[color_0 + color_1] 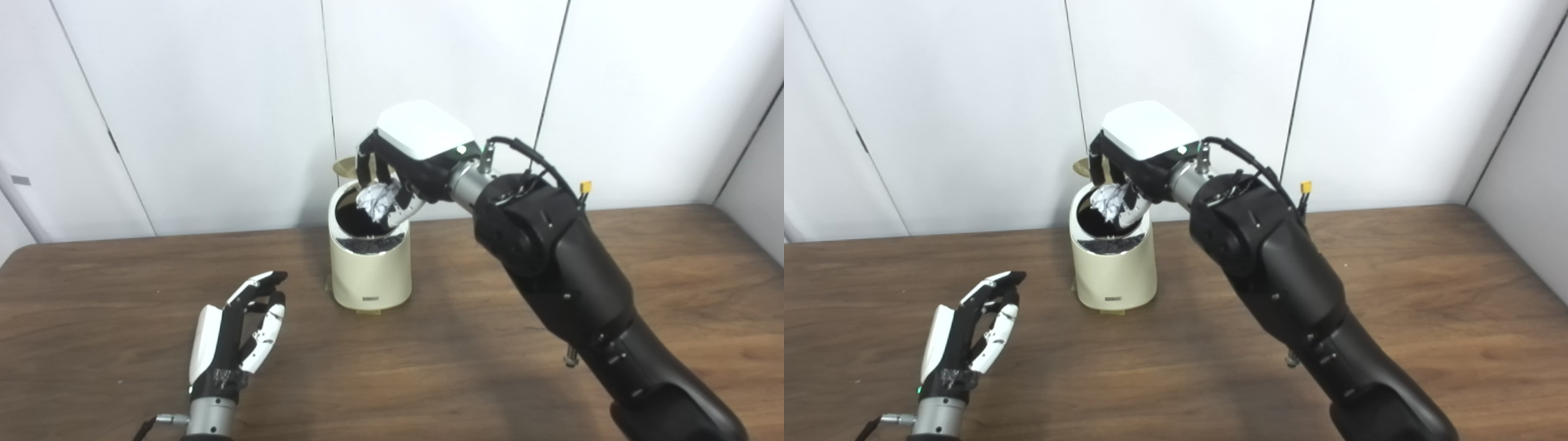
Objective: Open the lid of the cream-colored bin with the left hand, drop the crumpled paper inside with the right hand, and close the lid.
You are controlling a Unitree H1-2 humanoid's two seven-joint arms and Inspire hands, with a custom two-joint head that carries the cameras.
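Note:
The cream-colored bin point(370, 269) stands mid-table with its lid point(344, 165) tipped up behind the dark opening. My right hand point(411, 153) hovers over that opening, palm down, fingers curled around the white crumpled paper point(378, 201), which hangs just above the rim. My left hand point(240, 331) rests low over the table to the bin's front left, apart from it, fingers half curled and holding nothing. The same bin point(1115, 269), paper point(1110, 203), right hand point(1142, 144) and left hand point(971, 334) show in the right eye view.
A brown wooden table point(122, 288) carries the bin. White wall panels point(202, 92) rise just behind it. My black right forearm point(569, 288) crosses the table's right half from the bottom edge up to the bin.

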